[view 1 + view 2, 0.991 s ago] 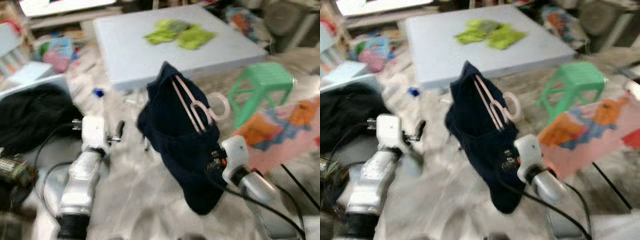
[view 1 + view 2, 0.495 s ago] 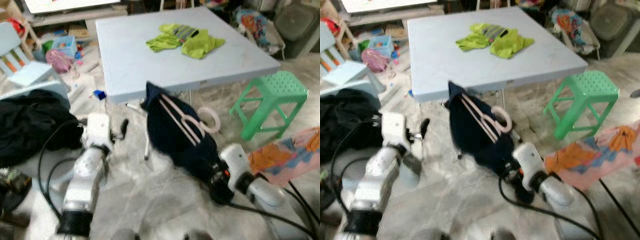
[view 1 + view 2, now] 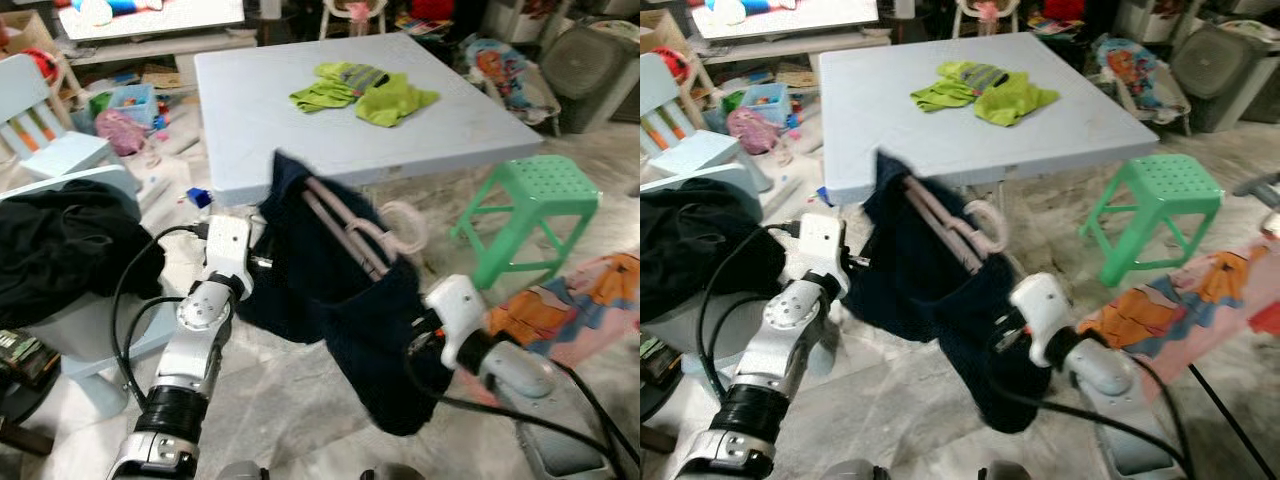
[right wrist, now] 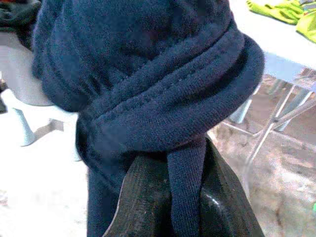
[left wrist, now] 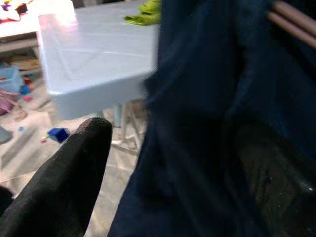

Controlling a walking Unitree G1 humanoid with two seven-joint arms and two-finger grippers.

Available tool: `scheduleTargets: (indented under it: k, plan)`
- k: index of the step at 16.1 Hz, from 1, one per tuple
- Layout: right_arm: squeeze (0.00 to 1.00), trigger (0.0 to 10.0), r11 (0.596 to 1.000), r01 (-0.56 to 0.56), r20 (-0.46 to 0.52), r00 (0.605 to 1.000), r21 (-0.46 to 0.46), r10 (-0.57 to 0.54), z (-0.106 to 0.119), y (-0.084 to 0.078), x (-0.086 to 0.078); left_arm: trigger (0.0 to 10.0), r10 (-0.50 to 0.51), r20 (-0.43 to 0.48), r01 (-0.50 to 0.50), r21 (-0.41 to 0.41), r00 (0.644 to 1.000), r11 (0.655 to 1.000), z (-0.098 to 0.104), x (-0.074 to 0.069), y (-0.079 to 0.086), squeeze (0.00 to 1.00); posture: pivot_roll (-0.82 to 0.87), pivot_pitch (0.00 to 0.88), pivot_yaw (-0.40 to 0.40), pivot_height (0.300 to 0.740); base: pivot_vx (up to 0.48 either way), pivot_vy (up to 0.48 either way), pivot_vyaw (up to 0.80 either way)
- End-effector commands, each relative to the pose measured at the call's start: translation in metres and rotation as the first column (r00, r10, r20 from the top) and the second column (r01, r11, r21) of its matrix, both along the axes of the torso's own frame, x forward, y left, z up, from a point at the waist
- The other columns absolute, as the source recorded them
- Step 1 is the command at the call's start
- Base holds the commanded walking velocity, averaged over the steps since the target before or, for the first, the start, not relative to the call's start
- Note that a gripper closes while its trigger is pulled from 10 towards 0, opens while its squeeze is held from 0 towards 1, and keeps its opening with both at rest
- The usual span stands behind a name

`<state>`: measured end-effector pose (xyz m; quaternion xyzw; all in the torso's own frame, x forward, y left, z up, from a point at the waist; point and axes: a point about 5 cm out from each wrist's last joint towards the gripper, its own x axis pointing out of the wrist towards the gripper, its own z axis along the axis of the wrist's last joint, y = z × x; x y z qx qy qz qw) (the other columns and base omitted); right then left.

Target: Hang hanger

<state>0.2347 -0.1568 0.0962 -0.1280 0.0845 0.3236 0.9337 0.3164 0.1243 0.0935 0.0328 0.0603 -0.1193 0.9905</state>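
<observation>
A dark navy garment (image 3: 365, 300) hangs on a pink hanger (image 3: 385, 225), held up in front of the light blue table (image 3: 260, 130). The pink hook curls out of the garment's top right. My right gripper (image 4: 185, 207) is at the garment's right edge, shut on a fold of the navy cloth. My left gripper (image 3: 260, 262) is against the garment's left edge. In the left wrist view its fingers (image 5: 64, 182) stand wide apart, open, with navy cloth hanging between them.
Green clothes (image 3: 365, 90) lie on the table. A green stool (image 3: 535, 195) stands at the right, with colourful cloth (image 3: 590, 295) on the floor by it. Black clothes (image 3: 60, 245) are heaped on a pale blue chair at the left. Toys litter the far floor.
My left arm has reached right and forward, so its gripper now meets the garment's left edge. The garment hangs wider and lower. The camera has shifted too.
</observation>
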Motion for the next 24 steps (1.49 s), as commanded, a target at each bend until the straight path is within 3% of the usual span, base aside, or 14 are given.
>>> scheduleTargets:
  k: [1, 4, 7, 11, 13, 15, 17, 19, 20, 22, 24]
  plan:
    - [0.0, 10.0, 1.0, -0.025, 0.068, 0.997, 0.01, 0.024, 0.015, 0.007, 0.004, 10.0, -0.031, 0.024, 0.031, 0.011, 0.999, 0.999, 0.006, 0.006, -0.007, 0.0, -0.06, 0.011, 0.007, 0.74, 0.0, 0.0, 0.0]
    - [0.0, 10.0, 0.998, -0.041, 0.058, 0.998, 0.042, 0.038, 0.018, 0.013, 0.004, 10.0, -0.047, 0.033, 0.047, 0.001, 0.998, 0.999, 0.007, 0.009, -0.016, 0.0, -0.07, 0.004, 0.008, 0.74, 0.0, 0.0, 0.0]
    - [0.0, 10.0, 0.98, -0.188, -0.02, 0.982, 0.069, 0.19, 0.021, 0.02, -0.014, 10.0, -0.058, 0.037, 0.058, -0.011, 0.998, 0.998, 0.001, 0.008, -0.026, 0.0, -0.07, 0.002, 0.005, 0.74, 0.0, 0.0, 0.0]
    - [0.0, 10.0, 0.955, -0.297, -0.112, 0.949, 0.003, 0.295, 0.013, 0.008, -0.033, 10.0, 0.018, 0.047, -0.019, 0.022, 0.999, 1.0, 0.0, 0.013, -0.01, 0.0, -0.09, 0.004, 0.007, 0.74, 0.0, 0.0, 0.0]
    - [0.0, 10.0, 0.943, -0.331, -0.167, 0.932, -0.043, 0.32, 0.013, -0.01, -0.037, 10.0, 0.101, 0.06, -0.105, 0.05, 0.993, 0.993, 0.003, 0.021, 0.014, 0.0, -0.09, 0.006, 0.005, 0.74, 0.0, 0.0, 0.0]
    - [0.0, 10.0, 0.942, -0.32, -0.187, 0.936, -0.098, 0.299, 0.013, -0.025, -0.035, 10.0, 0.117, 0.064, -0.121, 0.06, 0.991, 0.991, 0.004, 0.022, 0.021, 0.0, -0.09, 0.007, 0.006, 0.74, 0.0, 0.0, 0.0]
    - [0.0, 10.0, 0.931, -0.29, -0.244, 0.941, -0.221, 0.236, 0.013, -0.068, -0.029, 10.0, 0.13, 0.064, -0.135, 0.08, 0.989, 0.988, 0.001, 0.021, 0.032, 0.0, -0.1, 0.009, 0.004, 0.74, 0.0, 0.0, 0.0]
    - [0.0, 10.0, 0.93, -0.288, -0.257, 0.939, -0.23, 0.228, 0.014, -0.074, -0.029, 10.0, 0.133, 0.065, -0.138, 0.084, 0.989, 0.987, 0.0, 0.021, 0.034, 0.0, -0.1, 0.009, 0.004, 0.74, 0.0, 0.0, 0.0]
    - [0.0, 10.0, 0.898, -0.344, -0.332, 0.91, -0.274, 0.248, 0.018, -0.097, -0.037, 10.0, 0.144, 0.061, -0.149, 0.087, 0.988, 0.985, -0.002, 0.018, 0.041, 0.0, -0.1, 0.012, 0.004, 0.74, 0.0, 0.0, 0.0]
    - [0.0, 10.0, 0.863, -0.406, -0.388, 0.879, -0.301, 0.278, 0.028, -0.113, -0.044, 10.0, 0.151, 0.057, -0.156, 0.094, 0.987, 0.983, -0.003, 0.017, 0.047, 0.0, -0.1, 0.014, 0.006, 0.74, 0.0, 0.0, 0.0]
    - [0.0, 10.0, 0.822, -0.5, -0.418, 0.831, -0.273, 0.367, 0.052, -0.122, -0.054, 10.0, 0.15, 0.039, -0.153, 0.095, 0.988, 0.984, -0.005, 0.017, 0.051, 0.0, -0.1, 0.015, 0.01, 0.74, 0.0, 0.0, 0.0]
